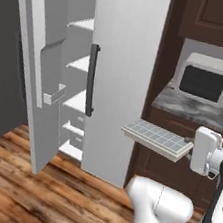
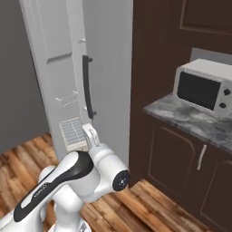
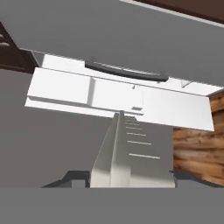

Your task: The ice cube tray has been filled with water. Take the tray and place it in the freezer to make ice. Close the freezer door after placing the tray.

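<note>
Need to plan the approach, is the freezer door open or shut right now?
Open. The freezer door is swung wide, baring the white inner shelves.

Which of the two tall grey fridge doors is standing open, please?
The freezer door on the left is swung open, showing inner shelves; the plain door with the dark handle is shut.

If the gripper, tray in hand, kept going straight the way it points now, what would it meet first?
Probably the open freezer door: the ice cube tray held in the gripper aims at its white inner face, though depth is unclear.
</note>
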Controlling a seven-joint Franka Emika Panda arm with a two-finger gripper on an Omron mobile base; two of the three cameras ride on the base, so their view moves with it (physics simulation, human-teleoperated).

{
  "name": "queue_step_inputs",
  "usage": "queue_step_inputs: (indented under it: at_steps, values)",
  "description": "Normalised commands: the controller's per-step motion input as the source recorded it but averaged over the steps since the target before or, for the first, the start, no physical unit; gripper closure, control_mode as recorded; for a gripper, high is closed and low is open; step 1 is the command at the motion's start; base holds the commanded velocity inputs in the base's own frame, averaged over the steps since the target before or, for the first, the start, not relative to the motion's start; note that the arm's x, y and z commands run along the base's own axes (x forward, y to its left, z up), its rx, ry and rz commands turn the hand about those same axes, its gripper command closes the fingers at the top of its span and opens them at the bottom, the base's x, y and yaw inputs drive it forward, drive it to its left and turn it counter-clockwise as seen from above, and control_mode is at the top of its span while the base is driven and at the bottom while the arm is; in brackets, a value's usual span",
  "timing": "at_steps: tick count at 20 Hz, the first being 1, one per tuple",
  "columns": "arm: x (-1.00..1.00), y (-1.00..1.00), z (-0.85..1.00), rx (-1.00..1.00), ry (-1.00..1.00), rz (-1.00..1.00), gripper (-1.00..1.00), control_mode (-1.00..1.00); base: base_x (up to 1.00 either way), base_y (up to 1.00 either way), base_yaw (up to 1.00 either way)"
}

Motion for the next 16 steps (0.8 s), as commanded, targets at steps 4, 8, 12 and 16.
queue_step_inputs:
  at_steps: [4,8,12,16]
  values:
    - [0.00,0.00,0.00,0.00,0.00,0.00,1.00,1.00,0.44,0.36,-0.16]
    - [0.00,0.00,0.00,0.00,0.00,0.00,1.00,1.00,0.49,0.47,-0.16]
    - [0.00,0.00,0.00,0.00,0.00,0.00,1.00,1.00,0.56,0.53,-0.14]
    - [0.00,0.00,0.00,0.00,0.00,0.00,1.00,1.00,0.60,0.53,-0.14]
